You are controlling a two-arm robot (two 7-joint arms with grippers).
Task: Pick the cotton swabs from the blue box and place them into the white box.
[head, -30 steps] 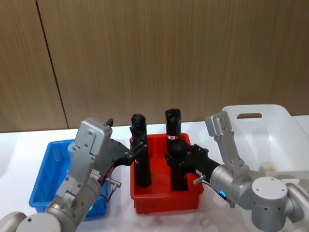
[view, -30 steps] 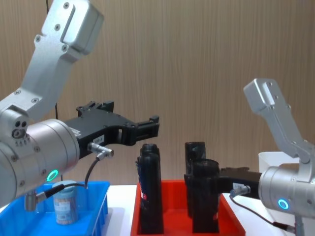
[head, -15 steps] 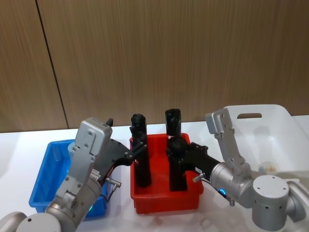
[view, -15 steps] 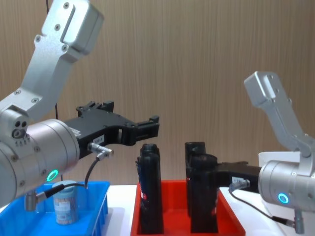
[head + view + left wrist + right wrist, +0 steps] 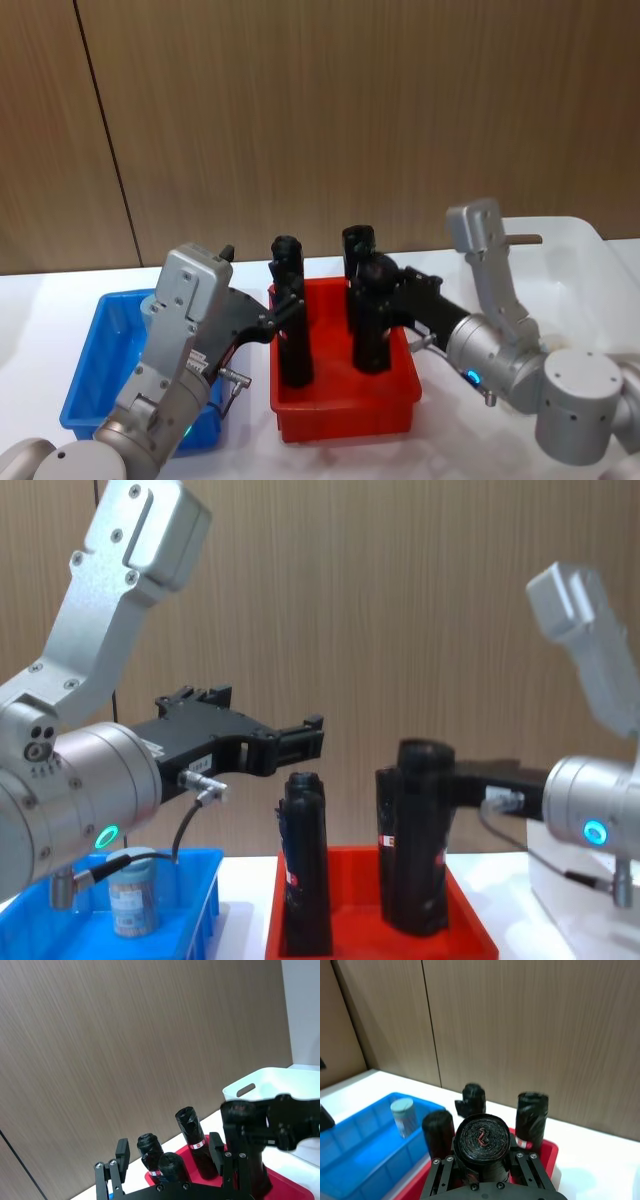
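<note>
**My right claw grips a black cylinder over the red tray**

The table (image 5: pixel 40 290) is white and carries three bins side by side. The white box (image 5: pixel 560 262) stands at my right, its oval handle cut-out facing the wooden wall. The red tray (image 5: pixel 345 400) sits in the middle, just beside the blue box (image 5: pixel 95 350) at my left.

My left arm reaches forward over the gap between the blue box and the red tray. My left claw (image 5: pixel 300 738) hangs in the air above the tray's left side, its fingers spread apart with nothing between them.

My right arm comes in from the white box's side. My right claw (image 5: pixel 385 290) is clamped on a black cylinder (image 5: pixel 418 840), gripping it near the top. The cylinder is being lifted, held upright above the floor of the red tray.

Other black cylinders stand upright in the tray: two at the left (image 5: pixel 305 875) and one toward the back with a red-white label band (image 5: pixel 192 1137).

One tub of cotton swabs (image 5: pixel 132 895) stands upright in the blue box, well apart from both claws; its pale lid shows in my right wrist view (image 5: pixel 403 1110).
</note>
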